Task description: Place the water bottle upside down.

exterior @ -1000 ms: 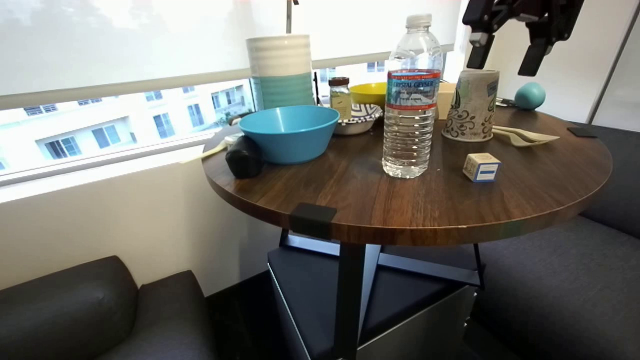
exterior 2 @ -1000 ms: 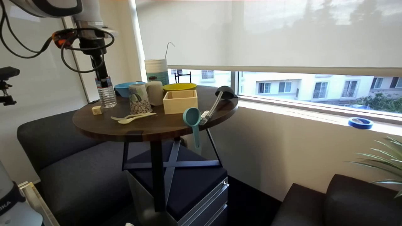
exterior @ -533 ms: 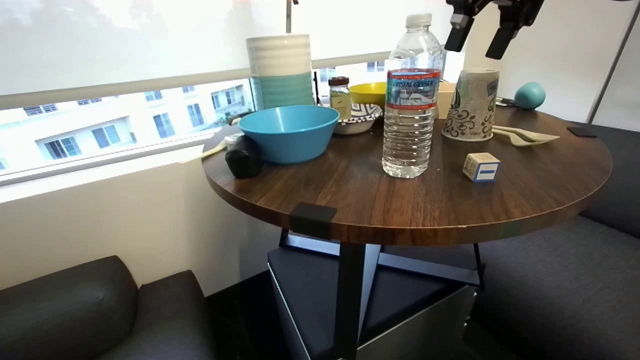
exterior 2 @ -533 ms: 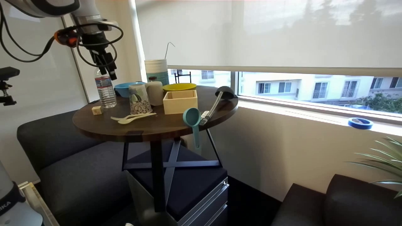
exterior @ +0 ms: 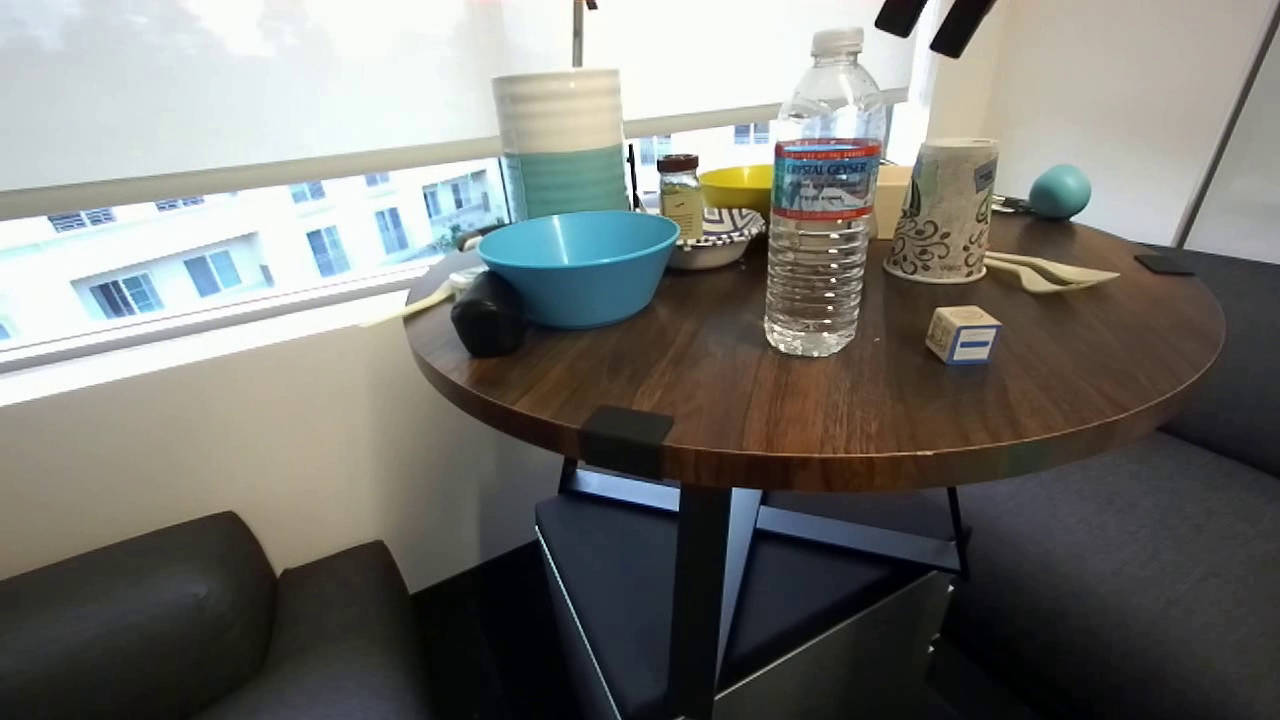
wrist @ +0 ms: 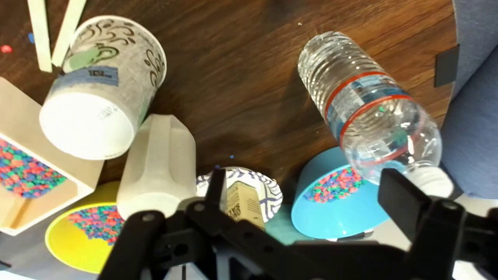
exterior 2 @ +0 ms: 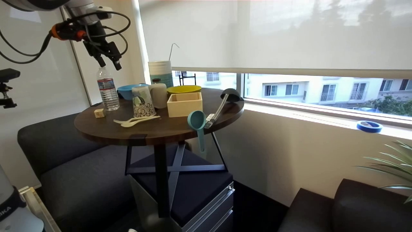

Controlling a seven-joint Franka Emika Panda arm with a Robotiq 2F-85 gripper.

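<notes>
The water bottle [exterior: 820, 275] stands upright on the round wooden table [exterior: 720, 400], white cap on top, in both exterior views [exterior 2: 108, 93]. In the wrist view the bottle [wrist: 362, 97] lies right of centre, its cap partly behind the right finger. My gripper [exterior 2: 110, 66] is open and empty, tilted, near the height of the bottle's cap. In an exterior view only the fingertips of the gripper [exterior: 920, 42] show at the top edge, right of the cap. In the wrist view the gripper [wrist: 303, 182] has wide-apart jaws with nothing between the pads.
An upturned patterned cup [exterior: 945, 215], pale cutlery [exterior: 1050, 272] and a small wooden block [exterior: 963, 335] are near the bottle. A blue bowl [exterior: 585, 280], a tall crock [exterior: 560, 140], a yellow bowl [exterior 2: 184, 89], a white mug [wrist: 161, 167] and a wooden box [exterior 2: 185, 108] stand around.
My gripper has risen and tilted, and its fingers have turned so both show apart in an exterior view. It no longer overlaps the bottle's label there. The bottle has not moved.
</notes>
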